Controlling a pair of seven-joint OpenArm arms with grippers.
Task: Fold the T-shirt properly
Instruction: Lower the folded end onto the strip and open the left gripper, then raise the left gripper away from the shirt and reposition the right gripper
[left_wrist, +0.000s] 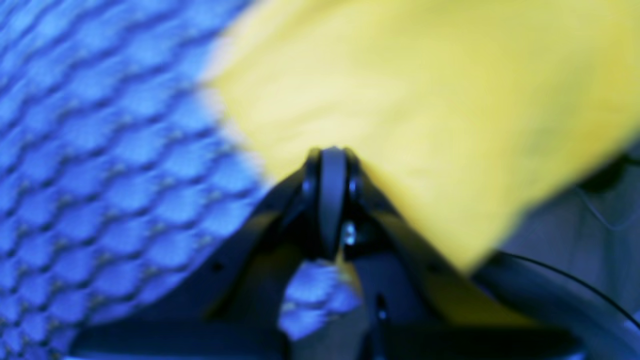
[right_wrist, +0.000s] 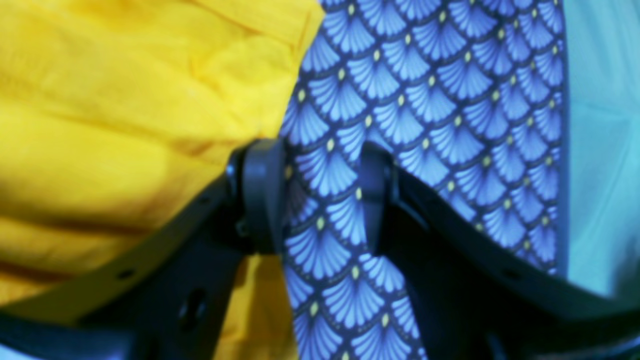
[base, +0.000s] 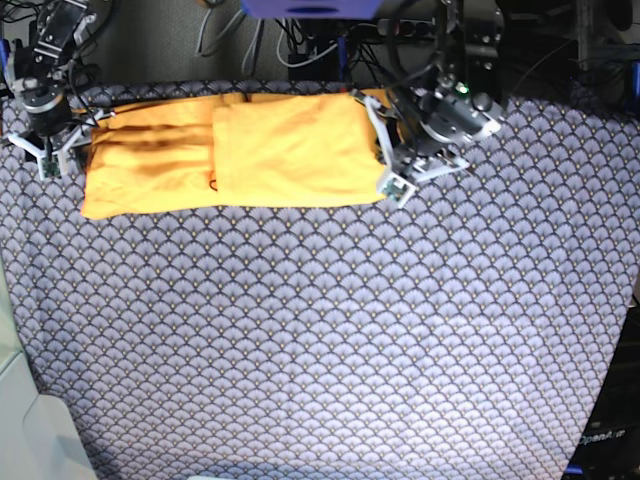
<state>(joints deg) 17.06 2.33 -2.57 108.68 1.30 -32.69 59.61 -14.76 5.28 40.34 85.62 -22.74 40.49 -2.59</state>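
The yellow-orange T-shirt (base: 250, 150) lies flat along the far side of the table, partly folded, with one layer laid over its middle and right part. At its right edge my left gripper (base: 386, 160) is above the hem. In the blurred left wrist view the left gripper (left_wrist: 332, 167) has its jaws shut, and the T-shirt's (left_wrist: 425, 100) cloth lies below their tip. My right gripper (base: 50, 158) is at the shirt's left end. It stands open (right_wrist: 317, 195) over bare tablecloth, with its fingers clear of the T-shirt.
A blue scale-patterned tablecloth (base: 320, 340) covers the whole table. Cables and dark equipment (base: 300, 40) crowd the back edge. A pale surface (right_wrist: 605, 150) lies beyond the cloth's edge near my right gripper, and a white object (base: 25, 420) sits at the front left.
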